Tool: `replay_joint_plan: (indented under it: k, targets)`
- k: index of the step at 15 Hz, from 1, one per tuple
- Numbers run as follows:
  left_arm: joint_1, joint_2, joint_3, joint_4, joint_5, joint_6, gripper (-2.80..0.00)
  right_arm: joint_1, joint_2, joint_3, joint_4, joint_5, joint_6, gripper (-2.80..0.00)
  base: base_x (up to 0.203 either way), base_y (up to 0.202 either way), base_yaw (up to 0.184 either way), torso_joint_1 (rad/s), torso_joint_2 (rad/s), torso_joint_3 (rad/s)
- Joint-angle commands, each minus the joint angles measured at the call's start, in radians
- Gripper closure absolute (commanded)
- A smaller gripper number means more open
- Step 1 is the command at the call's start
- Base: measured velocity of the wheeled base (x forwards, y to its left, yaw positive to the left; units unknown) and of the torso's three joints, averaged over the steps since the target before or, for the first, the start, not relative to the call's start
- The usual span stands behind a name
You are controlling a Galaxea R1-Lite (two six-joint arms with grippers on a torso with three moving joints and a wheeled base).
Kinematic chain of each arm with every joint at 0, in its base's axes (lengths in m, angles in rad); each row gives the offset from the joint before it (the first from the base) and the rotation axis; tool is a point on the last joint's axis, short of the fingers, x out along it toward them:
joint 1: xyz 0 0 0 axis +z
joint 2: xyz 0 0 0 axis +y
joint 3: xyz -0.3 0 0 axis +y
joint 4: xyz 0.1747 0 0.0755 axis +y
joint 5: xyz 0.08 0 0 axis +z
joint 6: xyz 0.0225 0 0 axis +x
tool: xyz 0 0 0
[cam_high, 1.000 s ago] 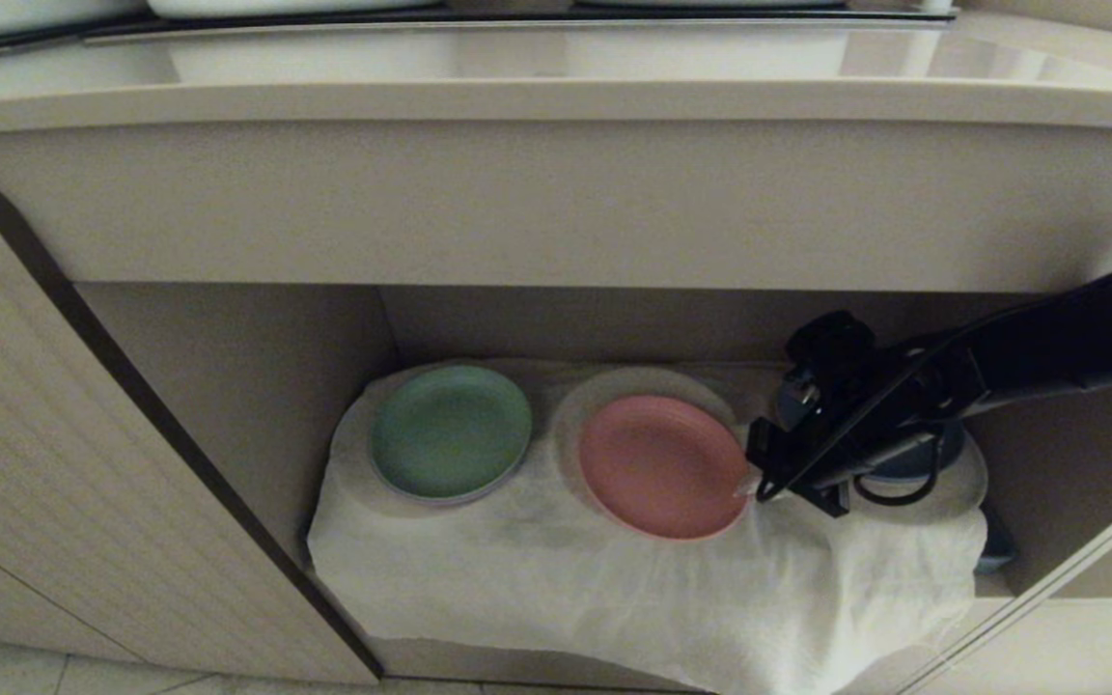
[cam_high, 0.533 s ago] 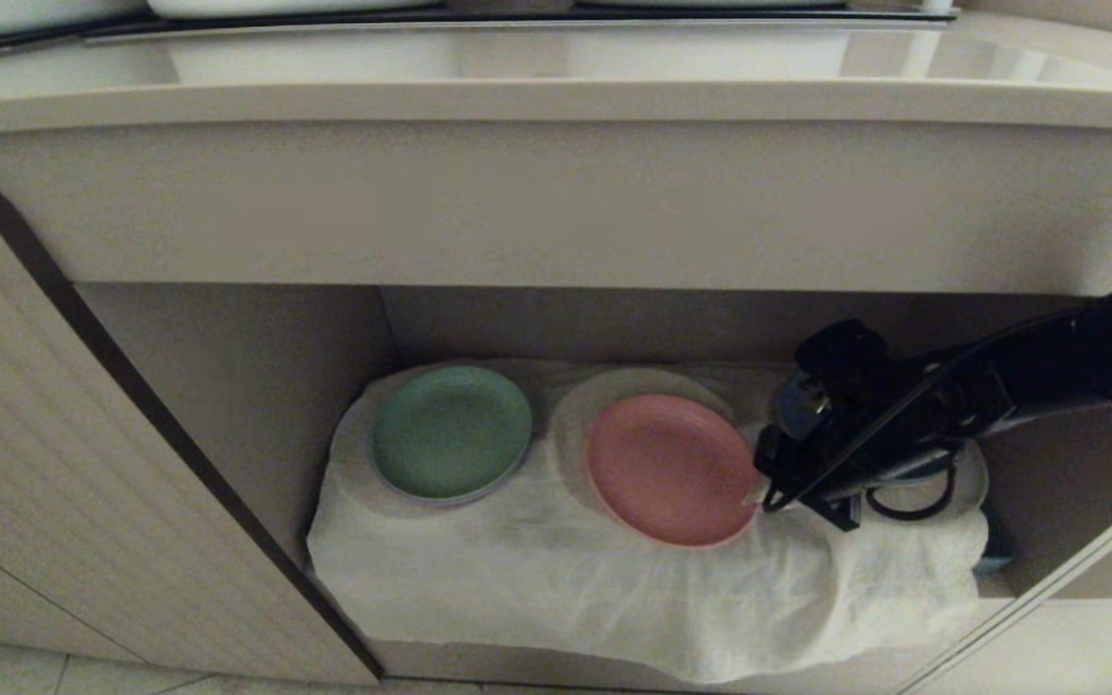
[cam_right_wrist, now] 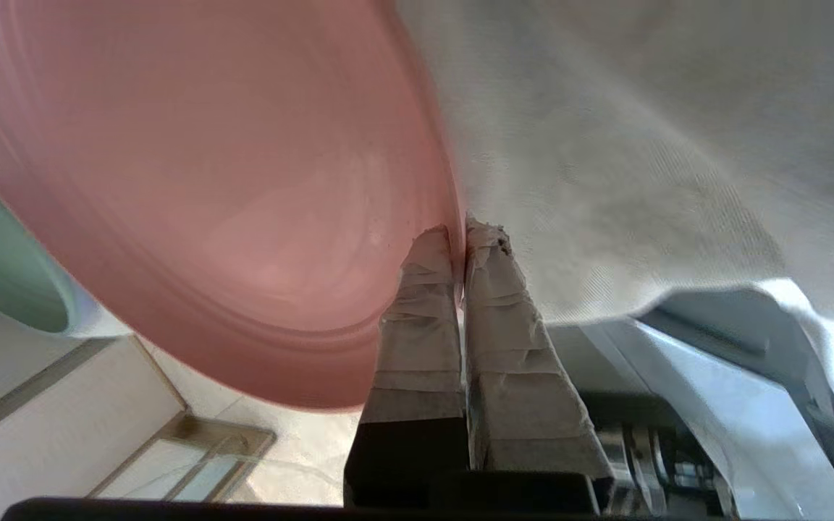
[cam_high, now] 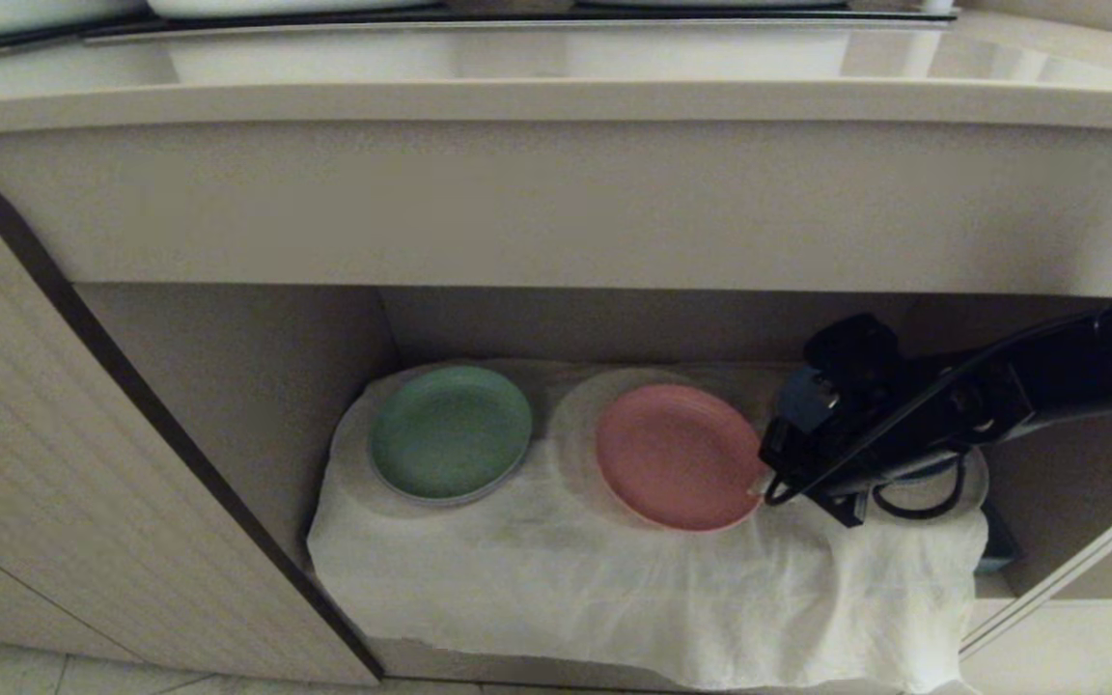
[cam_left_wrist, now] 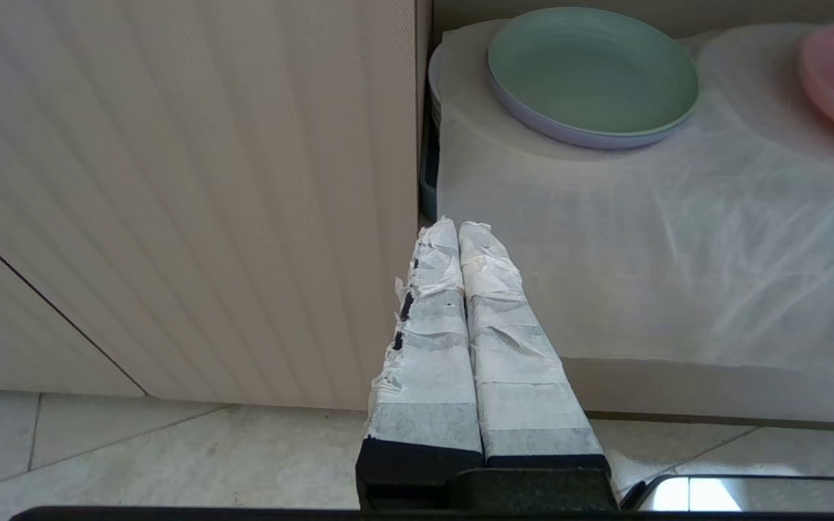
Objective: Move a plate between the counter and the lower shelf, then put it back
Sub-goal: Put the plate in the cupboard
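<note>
The salmon-pink plate (cam_high: pixel 677 456) hangs tilted just above the white cloth in the lower shelf (cam_high: pixel 228 367), its right rim pinched by my right gripper (cam_high: pixel 761 486). In the right wrist view the taped fingers (cam_right_wrist: pixel 417 289) are shut on the plate (cam_right_wrist: pixel 207 188) at its edge. The counter (cam_high: pixel 556 101) runs across the top of the head view. My left gripper (cam_left_wrist: pixel 459 228) stays parked low outside the shelf, fingers pressed together on nothing; it does not show in the head view.
A green plate (cam_high: pixel 450 431) lies on the cloth (cam_high: pixel 614 589) left of the pink one. The open ribbed cabinet door (cam_high: pixel 83 463) stands at the left. Another dish rim (cam_high: pixel 976 478) shows under my right arm. The counter's thick front panel (cam_high: pixel 556 203) overhangs the recess.
My right gripper has lifted and drawn the pink plate a little to the right; the plate's right edge rose off the cloth. The left arm has not moved.
</note>
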Motion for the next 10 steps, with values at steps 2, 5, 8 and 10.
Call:
replay_joint_plan:
  k: [2,5,8,10]
  targets:
    - [0.000,0.000,0.000,0.000,0.000,-0.001,0.00,0.013,-0.005,0.000,-0.043,-0.001,0.037,0.00,0.000,0.000,0.000,0.000,0.00,0.000]
    - [0.000,0.000,0.000,0.000,0.000,-0.001,0.00,0.028,-0.008,0.009,-0.052,-0.003,0.045,0.00,0.000,0.000,0.000,0.000,0.00,0.000]
    - [0.000,0.000,0.000,0.000,0.000,-0.001,0.00,0.033,-0.005,0.006,-0.054,-0.014,0.065,0.00,0.000,0.000,0.000,0.000,0.00,0.000]
    - [0.000,0.000,0.000,0.000,0.000,-0.001,0.00,0.034,-0.005,0.006,-0.054,-0.014,0.065,0.00,0.000,0.000,0.000,0.000,0.00,0.000]
